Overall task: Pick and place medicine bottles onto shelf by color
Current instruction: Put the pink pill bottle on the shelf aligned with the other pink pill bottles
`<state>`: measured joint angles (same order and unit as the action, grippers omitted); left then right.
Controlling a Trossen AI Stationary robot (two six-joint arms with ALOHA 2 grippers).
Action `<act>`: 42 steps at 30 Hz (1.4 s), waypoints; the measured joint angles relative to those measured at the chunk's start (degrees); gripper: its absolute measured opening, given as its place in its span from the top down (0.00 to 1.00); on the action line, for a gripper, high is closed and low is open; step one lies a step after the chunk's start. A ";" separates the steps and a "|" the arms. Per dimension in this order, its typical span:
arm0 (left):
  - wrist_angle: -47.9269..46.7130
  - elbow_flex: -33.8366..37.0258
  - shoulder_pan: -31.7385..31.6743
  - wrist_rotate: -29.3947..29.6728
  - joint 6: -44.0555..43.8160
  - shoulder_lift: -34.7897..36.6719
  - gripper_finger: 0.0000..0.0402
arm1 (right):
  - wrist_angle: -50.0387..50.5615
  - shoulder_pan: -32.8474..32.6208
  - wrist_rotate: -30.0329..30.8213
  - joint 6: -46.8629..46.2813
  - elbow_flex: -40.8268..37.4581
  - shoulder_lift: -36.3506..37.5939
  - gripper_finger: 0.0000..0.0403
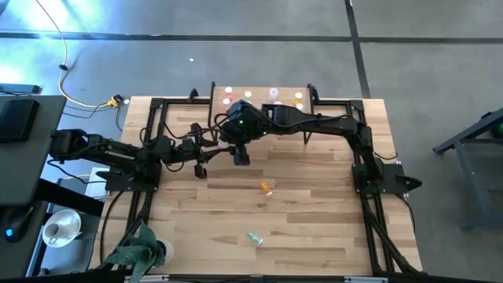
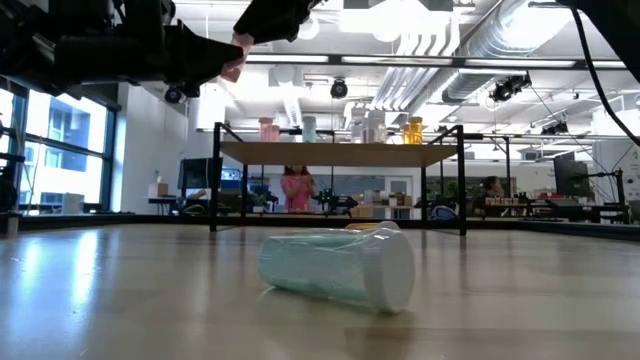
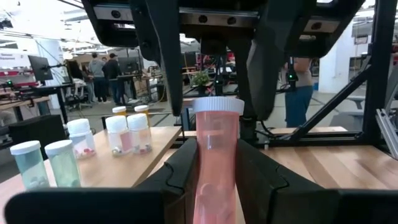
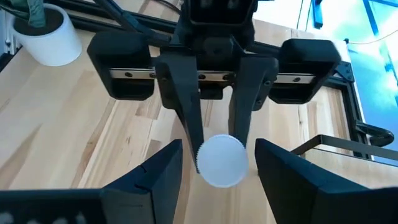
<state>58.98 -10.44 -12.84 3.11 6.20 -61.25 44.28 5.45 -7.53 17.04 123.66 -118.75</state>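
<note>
My left gripper [image 3: 214,163] is shut on a red-pink medicine bottle [image 3: 214,146] with a white cap [image 4: 221,160], held high above the table in front of the shelf [image 1: 259,93]. My right gripper [image 4: 219,169] faces it, open; its fingers stand on either side of the cap with a gap on each side. In the high view the two grippers meet left of mid-table [image 1: 224,143], toward the shelf, and hide most of the bottle. The shelf [image 3: 124,163] carries several upright bottles: pale green [image 3: 62,163], pink and clear [image 3: 118,134], orange [image 3: 142,109]. My left gripper pinches the bottle's pink body [image 3: 214,183] between its two fingers [image 4: 186,118], below the cap. The bottle stands roughly upright, crosswise to the fingers, and its cap end rises above them. Its cap end points at my right gripper. It is lifted clear of the table.
A pale green bottle [image 1: 255,237] lies on its side near the table's front; it also shows in the low view [image 2: 340,268]. An orange bottle [image 1: 266,187] lies at mid-table. A potted plant [image 1: 145,251] stands at the near left corner.
</note>
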 joint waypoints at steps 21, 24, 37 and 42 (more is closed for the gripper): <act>0.98 -0.02 0.00 0.46 0.00 0.00 0.81 | 0.46 0.55 0.49 -0.48 -0.09 -0.67 0.53; 0.95 -0.02 0.00 0.55 0.00 0.00 0.81 | 0.45 0.55 0.50 -0.48 -0.09 -0.67 0.56; 0.85 -0.02 0.00 0.74 0.00 0.00 0.81 | 0.53 0.55 0.46 -0.67 -0.09 -0.65 0.76; 0.85 -0.02 0.01 1.91 0.02 0.00 0.79 | 0.51 0.55 0.48 -0.68 -0.09 -0.65 0.76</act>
<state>59.83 -10.46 -12.83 5.03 6.21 -61.25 44.80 6.00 -7.05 16.36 123.57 -119.39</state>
